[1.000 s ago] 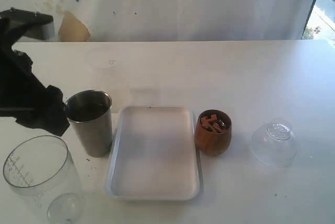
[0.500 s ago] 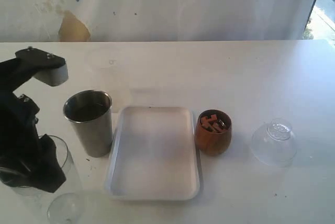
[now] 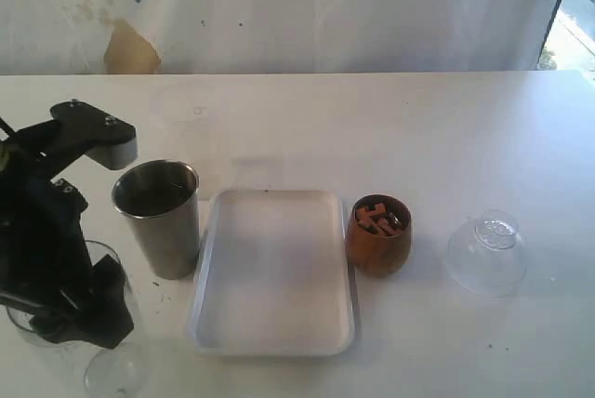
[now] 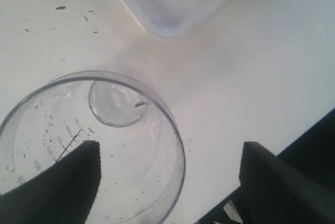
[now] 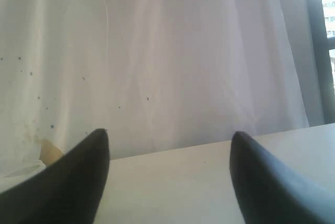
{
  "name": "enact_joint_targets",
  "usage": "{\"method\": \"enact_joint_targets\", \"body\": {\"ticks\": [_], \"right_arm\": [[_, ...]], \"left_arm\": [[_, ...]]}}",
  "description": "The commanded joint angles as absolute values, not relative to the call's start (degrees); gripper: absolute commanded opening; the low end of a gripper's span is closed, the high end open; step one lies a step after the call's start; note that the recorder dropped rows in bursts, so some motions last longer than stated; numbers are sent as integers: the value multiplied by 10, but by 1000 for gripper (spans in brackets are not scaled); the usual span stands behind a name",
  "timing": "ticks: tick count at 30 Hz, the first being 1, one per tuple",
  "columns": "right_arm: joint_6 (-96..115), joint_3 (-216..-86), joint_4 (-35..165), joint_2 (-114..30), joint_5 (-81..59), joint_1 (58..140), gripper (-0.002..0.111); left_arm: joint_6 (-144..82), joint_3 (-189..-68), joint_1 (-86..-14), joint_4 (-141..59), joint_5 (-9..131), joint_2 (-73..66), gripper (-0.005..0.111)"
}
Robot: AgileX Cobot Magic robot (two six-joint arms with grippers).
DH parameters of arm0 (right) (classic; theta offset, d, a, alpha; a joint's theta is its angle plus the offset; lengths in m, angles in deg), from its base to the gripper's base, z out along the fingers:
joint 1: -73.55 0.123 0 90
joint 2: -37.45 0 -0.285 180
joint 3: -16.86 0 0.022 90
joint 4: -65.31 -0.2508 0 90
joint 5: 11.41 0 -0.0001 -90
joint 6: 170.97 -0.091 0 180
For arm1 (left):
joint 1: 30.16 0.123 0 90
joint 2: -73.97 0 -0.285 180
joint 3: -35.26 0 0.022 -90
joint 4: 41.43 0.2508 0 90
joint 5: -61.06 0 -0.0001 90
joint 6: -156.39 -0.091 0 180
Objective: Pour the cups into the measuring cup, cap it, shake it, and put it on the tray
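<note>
The clear measuring cup stands at the front left, mostly hidden by my black left arm. From the left wrist view I look down into its mouth, scale marks on its wall. My left gripper is open, one finger over the mouth and the other outside the rim. The steel tumbler stands just behind it, with the white tray to its right. The wooden cup, holding brown pieces, stands right of the tray. My right gripper is open and empty, facing the curtain.
A clear dome lid lies at the right of the wooden cup. A faint translucent round container stands at the back left. The table's front edge runs close beside the measuring cup.
My left arm has come down and forward from beside the tumbler to over the measuring cup, now covering most of it. Nothing else has moved.
</note>
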State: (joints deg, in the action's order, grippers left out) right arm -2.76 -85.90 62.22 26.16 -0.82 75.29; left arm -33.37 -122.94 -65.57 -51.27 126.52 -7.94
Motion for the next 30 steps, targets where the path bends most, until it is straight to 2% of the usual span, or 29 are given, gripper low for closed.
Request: {"method": "enact_joint_targets", "body": {"ticks": [1,10,12,14,17,18,19,25,30], "right_arm": [[-27,-859,622,259,-7,752,61],[-27,-859,622,259,-7,752,61],[-27,-859,622,259,-7,752,61],[-27,-859,622,259,-7,752,61],[-27,-859,622,259,-7,752,61],[-27,-859,622,259,-7,752,61],[-27,-859,622,259,-7,752,61],[-27,-859,622,259,-7,752,61],[-27,-859,622,259,-7,752,61]], "left_arm": [[-324,-1225,-658,-518,1265,-86,66],[-339,-1176,-658,-494,1226,-104,66],[-342,-1176,-658,-483,1214,-104,62],[-350,-1176,-658,-482,1201,-104,50],[-359,-1176,-658,-486,1202,-104,22],[-359,-1176,-658,-489,1210,-104,6],[-360,-1176,-658,-491,1217,-104,1],[-351,-1198,-658,-505,1288,-85,0],[-337,-1289,-664,-524,1310,-42,0]]}}
